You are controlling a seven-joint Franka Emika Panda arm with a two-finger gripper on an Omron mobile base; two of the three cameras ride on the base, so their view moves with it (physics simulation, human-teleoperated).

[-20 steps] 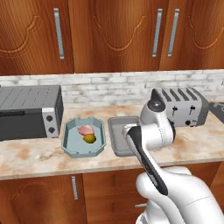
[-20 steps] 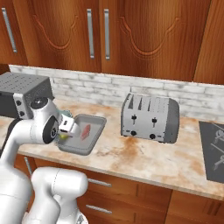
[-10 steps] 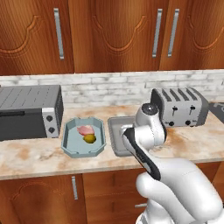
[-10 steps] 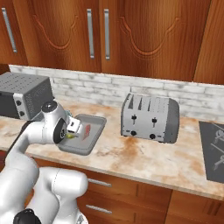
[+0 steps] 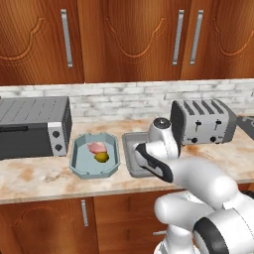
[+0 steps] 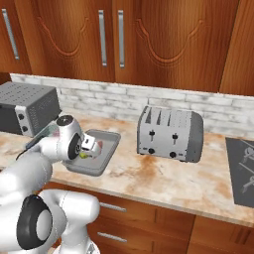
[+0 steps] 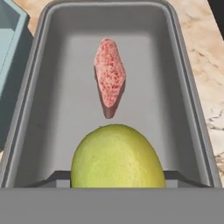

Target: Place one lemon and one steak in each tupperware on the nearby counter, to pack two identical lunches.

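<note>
Lowering since before, gripper (image 6: 85, 152) holds lemon (image 7: 117, 156) over grey tupperware (image 7: 57, 87).

No text, label, brand, number or sign can be read anywhere in these pictures, neither on the appliances nor on the trays.

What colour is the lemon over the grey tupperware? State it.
Bright yellow-green. The lemon shows best in the hand view, above the grey tupperware.
</note>
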